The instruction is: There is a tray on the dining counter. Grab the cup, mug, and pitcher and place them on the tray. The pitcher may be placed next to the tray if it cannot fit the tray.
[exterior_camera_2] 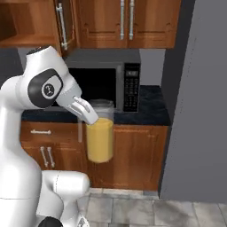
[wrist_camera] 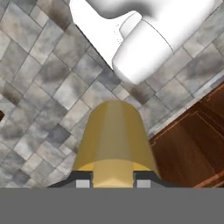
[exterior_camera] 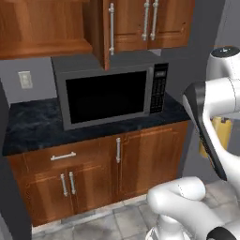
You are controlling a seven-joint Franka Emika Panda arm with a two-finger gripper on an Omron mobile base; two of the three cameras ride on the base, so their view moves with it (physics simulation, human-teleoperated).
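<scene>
Wall counter (exterior_camera: 33, 124) with microwave (exterior_camera: 110, 91) spans mid-frame in both base views; tiled floor (wrist_camera: 39, 87) lies below. Pitcher (exterior_camera_2: 99, 133), centre of the right base view, hangs mid-air, pinched in the gripper (wrist_camera: 113, 183). Carry step, apparently: next, reach the tray and set it down upright.

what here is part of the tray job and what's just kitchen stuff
Part of the job:
- pitcher with orange liquid, held off the floor
- gripper shut on it

Just there:
- microwave
- wall counter
- cabinets
- tiled floor
</scene>
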